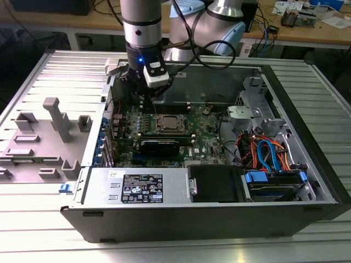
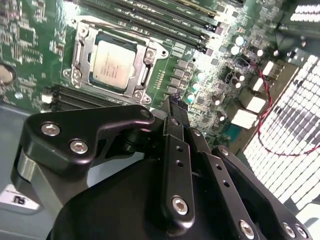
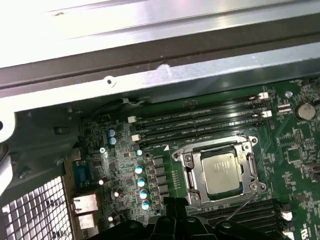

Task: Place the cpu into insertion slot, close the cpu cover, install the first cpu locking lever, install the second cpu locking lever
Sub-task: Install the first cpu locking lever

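The cpu (image 2: 114, 62) (image 3: 222, 172) lies flat in the insertion slot on the green motherboard (image 1: 205, 143), dull silver top up. The cpu cover (image 2: 81, 47) (image 3: 192, 176) is folded down around it as a silver frame. In the exterior view the cpu (image 1: 169, 124) sits mid-board. A thin wire lever (image 3: 239, 206) slants out beside the socket's corner. My gripper (image 1: 143, 102) (image 2: 174, 106) (image 3: 171, 204) hangs just above the board a short way from the socket, toward the exterior view's left. Its black fingers are shut together and hold nothing.
Long black memory slots (image 3: 200, 122) run beside the socket. The case's metal wall (image 3: 150, 75) rises close behind them. A power supply (image 1: 140, 187) and bundled cables (image 1: 269, 153) occupy the near and right parts of the case. A grey fixture plate (image 1: 44, 137) lies outside, left.
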